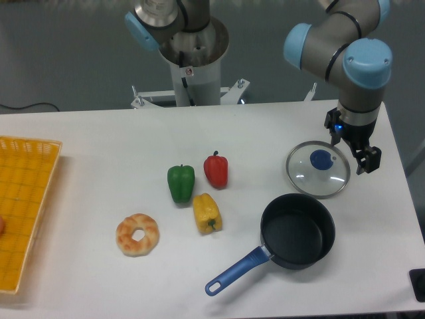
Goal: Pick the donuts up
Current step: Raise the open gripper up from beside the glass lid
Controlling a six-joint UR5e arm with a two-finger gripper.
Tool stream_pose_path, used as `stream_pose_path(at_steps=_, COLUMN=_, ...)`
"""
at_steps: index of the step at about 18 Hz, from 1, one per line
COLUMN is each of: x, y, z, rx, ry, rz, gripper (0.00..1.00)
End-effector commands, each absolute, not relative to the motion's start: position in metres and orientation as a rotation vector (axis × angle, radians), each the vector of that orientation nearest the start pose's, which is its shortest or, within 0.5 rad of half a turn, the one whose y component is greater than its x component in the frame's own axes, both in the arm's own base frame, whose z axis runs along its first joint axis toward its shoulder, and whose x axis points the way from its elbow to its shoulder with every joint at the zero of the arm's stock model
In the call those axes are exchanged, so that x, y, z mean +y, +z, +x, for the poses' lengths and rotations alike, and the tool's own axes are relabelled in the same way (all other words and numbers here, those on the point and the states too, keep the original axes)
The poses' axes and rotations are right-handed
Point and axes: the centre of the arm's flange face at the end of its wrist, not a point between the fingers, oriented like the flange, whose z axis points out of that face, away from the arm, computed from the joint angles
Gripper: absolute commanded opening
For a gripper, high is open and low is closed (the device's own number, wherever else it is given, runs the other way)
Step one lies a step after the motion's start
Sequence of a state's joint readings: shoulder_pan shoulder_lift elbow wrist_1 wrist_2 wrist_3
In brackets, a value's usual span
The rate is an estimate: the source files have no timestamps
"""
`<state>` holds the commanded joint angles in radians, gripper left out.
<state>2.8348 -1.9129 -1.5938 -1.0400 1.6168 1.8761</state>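
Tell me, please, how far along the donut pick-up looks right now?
Nothing looks done yet: the donut lies on the table, untouched. The gripper hangs far to the right beside the glass lid, holding nothing visible. Reaching, grasping and lifting the donut all remain.

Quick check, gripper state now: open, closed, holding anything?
Gripper: open and empty, beside the glass lid, far from the donut.

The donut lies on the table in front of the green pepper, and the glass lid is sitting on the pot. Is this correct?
Not quite. In the camera view the glass lid lies flat on the table behind the pot, which is uncovered. The donut does lie in front of the green pepper.
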Motion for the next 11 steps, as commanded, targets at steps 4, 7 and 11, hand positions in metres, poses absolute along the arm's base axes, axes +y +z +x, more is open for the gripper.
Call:
stream_pose_path(at_steps=4, x=0.323, y=0.339, z=-0.546, rx=0.884, ry=0.259, rz=-3.042, gripper=1.0)
stream_pose_path(at_steps=7, x=0.342, y=0.33, z=-0.526, rx=0.811, ry=0.234, rz=-3.062, gripper=1.0)
stream_pose_path(at_steps=11, x=0.357, y=0.333, z=-0.504, rx=0.731, ry=0.237, rz=-3.068, gripper=1.0)
